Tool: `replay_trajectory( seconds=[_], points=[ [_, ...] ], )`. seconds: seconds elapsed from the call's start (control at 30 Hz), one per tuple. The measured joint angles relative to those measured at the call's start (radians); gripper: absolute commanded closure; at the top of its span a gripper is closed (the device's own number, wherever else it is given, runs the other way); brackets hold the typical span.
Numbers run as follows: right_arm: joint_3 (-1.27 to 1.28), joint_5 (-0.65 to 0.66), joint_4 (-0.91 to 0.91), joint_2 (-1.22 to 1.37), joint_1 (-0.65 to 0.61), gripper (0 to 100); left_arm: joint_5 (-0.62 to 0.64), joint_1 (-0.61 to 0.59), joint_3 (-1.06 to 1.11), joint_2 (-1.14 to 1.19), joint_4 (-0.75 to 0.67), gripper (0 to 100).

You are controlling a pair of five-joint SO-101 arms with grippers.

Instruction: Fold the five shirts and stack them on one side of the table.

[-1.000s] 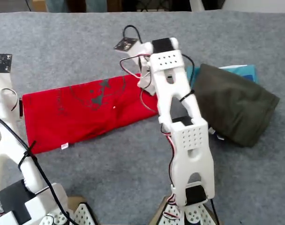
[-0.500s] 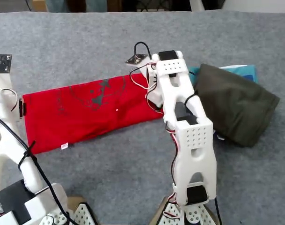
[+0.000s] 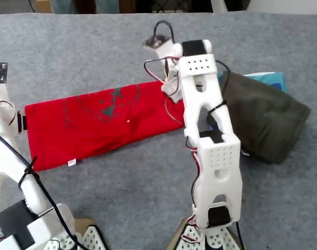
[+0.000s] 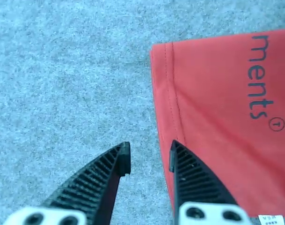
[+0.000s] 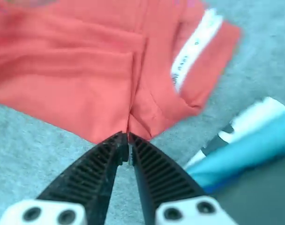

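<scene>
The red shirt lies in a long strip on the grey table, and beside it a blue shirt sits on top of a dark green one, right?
No: the dark green shirt lies on top, the blue shirt peeking out beneath it, as the high view shows. The red shirt does lie in a long strip on the grey table.

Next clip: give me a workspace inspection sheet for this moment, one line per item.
Surface: grey felt table.
Job's things: red shirt folded into a long strip; olive shirt folded, lying on a teal garment at the table's side.
Clutter: nothing seen.
End effectors: left end effector open, straddling the red shirt's edge; right end effector shut at the opposite end's hem, grip on fabric unclear.
Cables: red and black wires loose along the right arm.
Surroundings: dark, indistinct shapes beyond the far edge.
</scene>
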Motion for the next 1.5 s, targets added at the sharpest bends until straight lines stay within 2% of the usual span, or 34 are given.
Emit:
replay_trajectory(
  seconds=[0.1,0.27,0.4,0.6,0.73,0.87,0.97,1.07,1.27,1.5],
  points=[
    [0.021,-0.028,0.003,-0.068,-0.057,98.3,0.000,0.000,0.000,0.000,0.000,84],
    [0.189,-0.048,-0.003,-0.132,-0.270,98.3,0.000,0.000,0.014,0.000,0.009,84],
    [0.290,-0.104,-0.140,-0.103,-0.362,98.3,0.000,0.000,0.049,0.000,0.009,84],
    [0.302,-0.157,-0.367,0.075,-0.367,98.3,0.000,-0.023,0.052,0.000,0.012,84],
    [0.265,-0.158,-0.384,0.140,-0.367,98.3,0.000,-0.032,0.052,0.000,0.012,84],
    [0.170,-0.161,-0.308,0.161,-0.367,98.3,0.000,-0.035,0.052,0.000,0.012,84],
    [0.058,-0.161,-0.167,0.169,-0.367,98.3,0.000,-0.035,0.052,0.000,0.017,83],
    [-0.075,-0.161,-0.032,0.167,-0.334,98.3,0.000,-0.035,0.052,0.000,0.032,77],
    [-0.189,-0.161,0.003,0.141,-0.212,98.3,0.072,-0.035,0.025,0.038,0.080,75],
    [-0.199,-0.161,0.003,0.084,-0.199,98.3,0.163,-0.035,-0.133,0.302,0.089,75]
  ],
)
